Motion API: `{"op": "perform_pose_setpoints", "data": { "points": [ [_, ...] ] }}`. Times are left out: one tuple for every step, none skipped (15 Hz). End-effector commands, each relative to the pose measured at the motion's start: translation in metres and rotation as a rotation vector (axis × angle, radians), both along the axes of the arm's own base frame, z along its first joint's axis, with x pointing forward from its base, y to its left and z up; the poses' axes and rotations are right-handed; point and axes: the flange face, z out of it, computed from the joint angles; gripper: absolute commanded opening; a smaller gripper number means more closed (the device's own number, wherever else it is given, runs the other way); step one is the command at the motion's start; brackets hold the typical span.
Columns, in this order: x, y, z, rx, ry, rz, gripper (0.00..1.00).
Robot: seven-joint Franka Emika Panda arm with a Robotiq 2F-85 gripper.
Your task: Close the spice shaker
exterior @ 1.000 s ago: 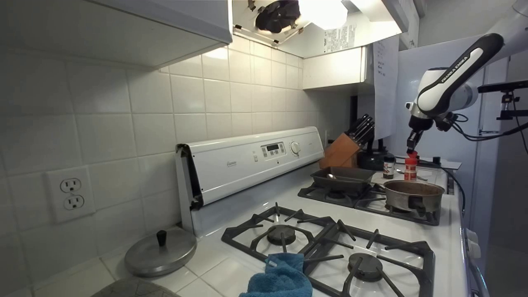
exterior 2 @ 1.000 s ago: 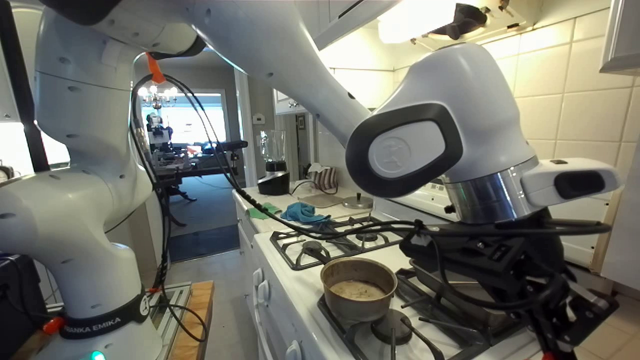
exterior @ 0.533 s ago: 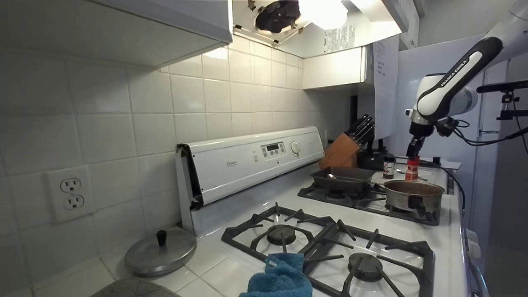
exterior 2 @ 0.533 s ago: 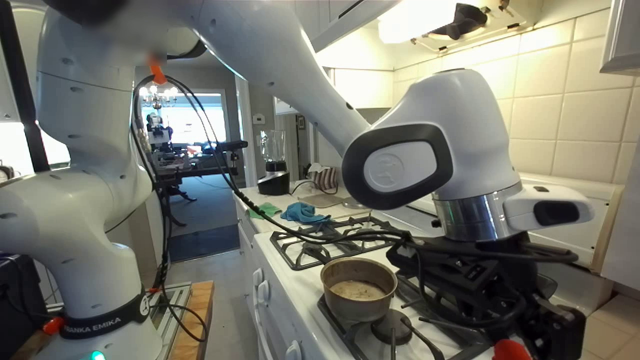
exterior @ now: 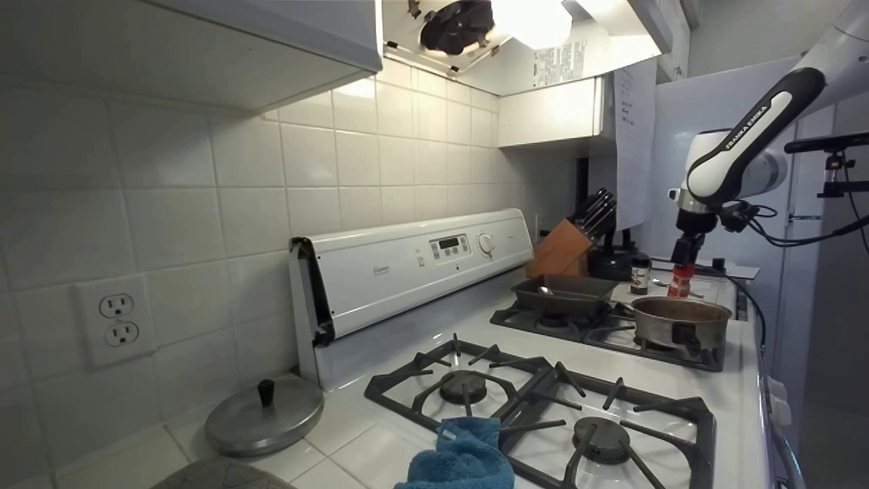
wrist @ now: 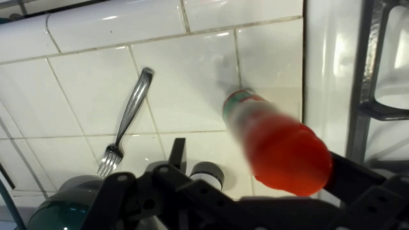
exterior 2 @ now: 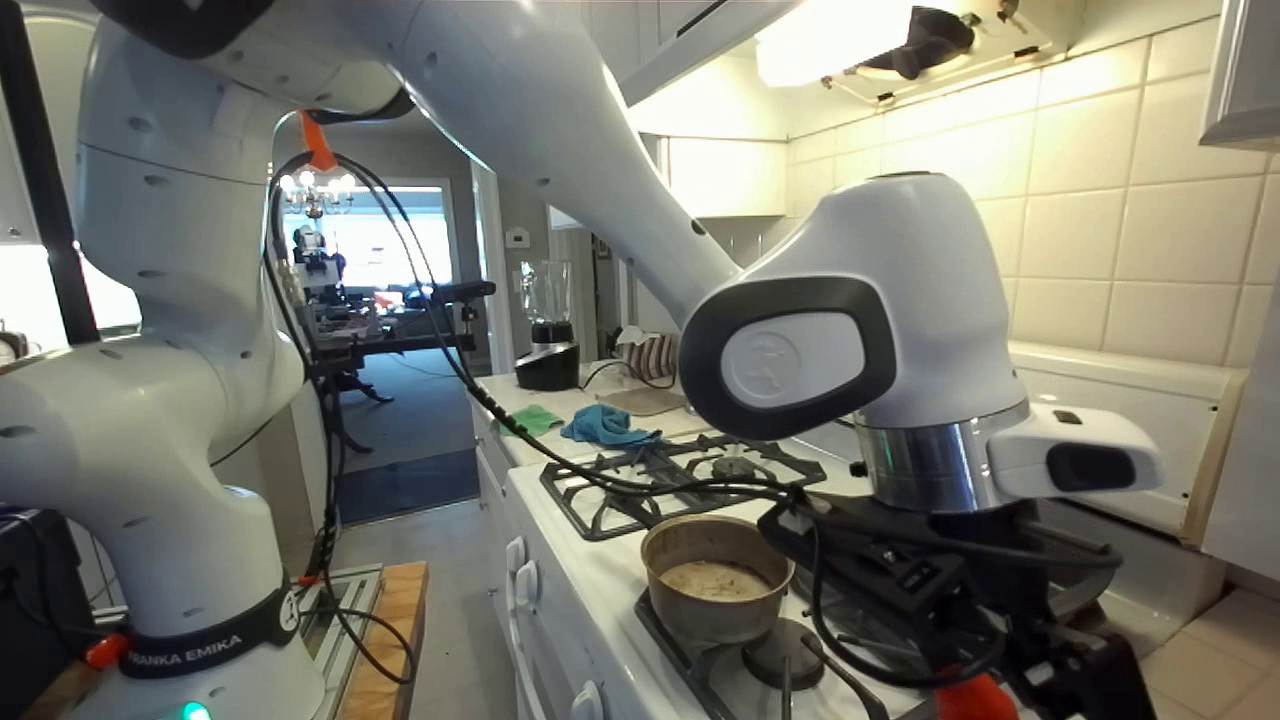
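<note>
Upright but leaning slightly, the spice shaker (exterior: 681, 280) stands on the counter behind the pot. Its red top fills much of the wrist view, where the shaker (wrist: 287, 153) is blurred. My gripper (wrist: 260, 159) is open around that top. The red top rests close against the right-hand finger (wrist: 354, 175), while a wide gap separates it from the left-hand finger (wrist: 177, 155). An exterior view shows the gripper (exterior: 686, 252) over the shaker, hiding its upper end. Whether the lid is fully down, I cannot tell.
A black-capped shaker (wrist: 207, 172), a fork (wrist: 132, 108) and a dark green kettle (wrist: 60, 207) are on the tiled counter. Towards the stove are a metal pot (exterior: 681, 326) and a dark rectangular pan (exterior: 563, 299). A knife block (exterior: 560, 250) stands behind.
My gripper has come down over the shaker, its fingers now spread. The red flap that stuck up above the shaker no longer shows separately. The shaker leans a little more than before.
</note>
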Motion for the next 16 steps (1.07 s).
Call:
{"op": "perform_pose_setpoints", "data": {
  "points": [
    [-0.003,-0.005,-0.003,0.015,0.012,-0.048,0.99],
    [-0.004,-0.008,-0.003,0.017,0.012,-0.059,0.98],
    [-0.005,-0.01,-0.002,0.017,0.011,-0.067,0.98],
    [-0.006,-0.012,-0.002,0.018,0.01,-0.074,0.98],
    [-0.007,-0.013,-0.001,0.017,0.009,-0.079,0.99],
    [-0.008,-0.015,-0.001,0.018,0.008,-0.084,0.99],
    [-0.009,-0.016,0.001,0.018,0.006,-0.087,1.0],
    [-0.009,-0.017,0.0,0.018,0.004,-0.089,1.0],
    [-0.009,-0.017,0.001,0.019,0.002,-0.091,1.0],
    [-0.009,-0.017,0.003,0.021,-0.002,-0.091,1.0],
    [-0.008,-0.016,0.004,0.021,-0.005,-0.088,1.0],
    [-0.008,-0.015,0.005,0.021,-0.008,-0.087,1.0],
    [-0.008,-0.015,0.006,0.021,-0.009,-0.086,1.0],
    [-0.007,-0.014,0.008,0.021,-0.011,-0.084,1.0],
    [-0.007,-0.014,0.009,0.021,-0.012,-0.084,1.0],
    [-0.007,-0.014,0.01,0.021,-0.014,-0.082,1.0]
  ]
}}
